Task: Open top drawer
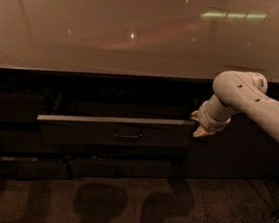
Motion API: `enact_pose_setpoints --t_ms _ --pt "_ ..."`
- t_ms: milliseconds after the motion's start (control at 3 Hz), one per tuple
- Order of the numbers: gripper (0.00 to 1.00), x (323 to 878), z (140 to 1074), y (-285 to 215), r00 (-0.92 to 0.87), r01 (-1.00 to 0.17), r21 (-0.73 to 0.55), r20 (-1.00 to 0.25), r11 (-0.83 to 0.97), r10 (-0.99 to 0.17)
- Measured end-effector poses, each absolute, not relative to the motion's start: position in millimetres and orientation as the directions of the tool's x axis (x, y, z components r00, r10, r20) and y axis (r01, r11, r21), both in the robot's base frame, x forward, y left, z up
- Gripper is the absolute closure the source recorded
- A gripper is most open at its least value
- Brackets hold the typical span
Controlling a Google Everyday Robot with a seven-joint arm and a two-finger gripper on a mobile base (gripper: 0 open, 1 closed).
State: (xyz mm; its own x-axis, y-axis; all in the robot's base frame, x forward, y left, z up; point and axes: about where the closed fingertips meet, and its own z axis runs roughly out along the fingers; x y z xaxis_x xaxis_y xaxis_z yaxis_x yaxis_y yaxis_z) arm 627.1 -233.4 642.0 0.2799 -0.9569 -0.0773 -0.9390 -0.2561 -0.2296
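Observation:
The top drawer (112,129) is a dark grey front with a small centred loop handle (128,134). It stands pulled out from under the pale glossy counter (113,30), its top edge catching light. My gripper (197,124) is at the drawer front's right end, at the level of its top edge, on a white arm coming in from the right. The fingertips show past the wrist.
A shallower drawer (118,169) sits just below the top one. Dark cabinet fronts run left and right under the counter. A speckled floor (133,208) with arm shadows lies in front.

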Motion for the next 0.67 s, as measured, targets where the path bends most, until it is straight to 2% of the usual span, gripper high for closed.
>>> enact_pose_setpoints --t_ms 667 --pt "1.0 613.9 638.2 -234.3 0.289 -0.937 -0.228 -0.079 -0.265 -0.954"
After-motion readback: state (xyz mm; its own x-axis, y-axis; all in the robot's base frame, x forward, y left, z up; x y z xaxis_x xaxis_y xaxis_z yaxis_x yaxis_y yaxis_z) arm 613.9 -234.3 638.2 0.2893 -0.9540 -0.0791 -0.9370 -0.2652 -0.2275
